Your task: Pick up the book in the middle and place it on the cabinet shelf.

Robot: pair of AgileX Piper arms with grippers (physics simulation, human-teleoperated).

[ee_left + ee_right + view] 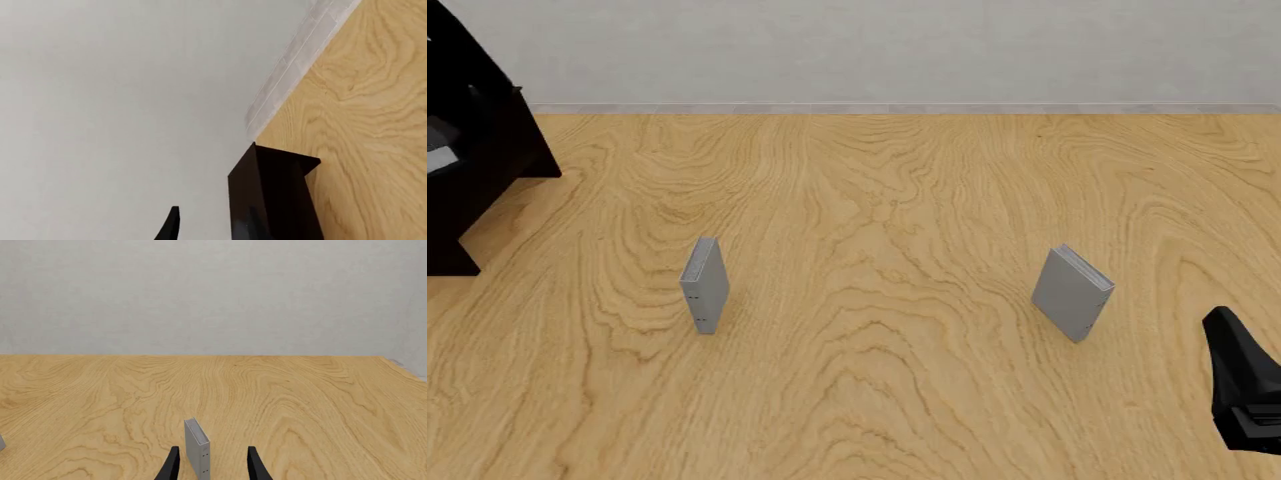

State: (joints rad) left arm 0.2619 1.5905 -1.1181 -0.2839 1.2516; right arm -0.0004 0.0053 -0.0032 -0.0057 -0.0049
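The book is not standing between the 2 grey books. A pale strip inside the cabinet shelf may be its page edges, but I cannot confirm that. The right gripper is spread and holds nothing. Only 1 fingertip of the left gripper shows clearly, so I cannot tell its state. I'd back the left arm off straight, clear of the cabinet.

Two grey books, one dark cabinet.
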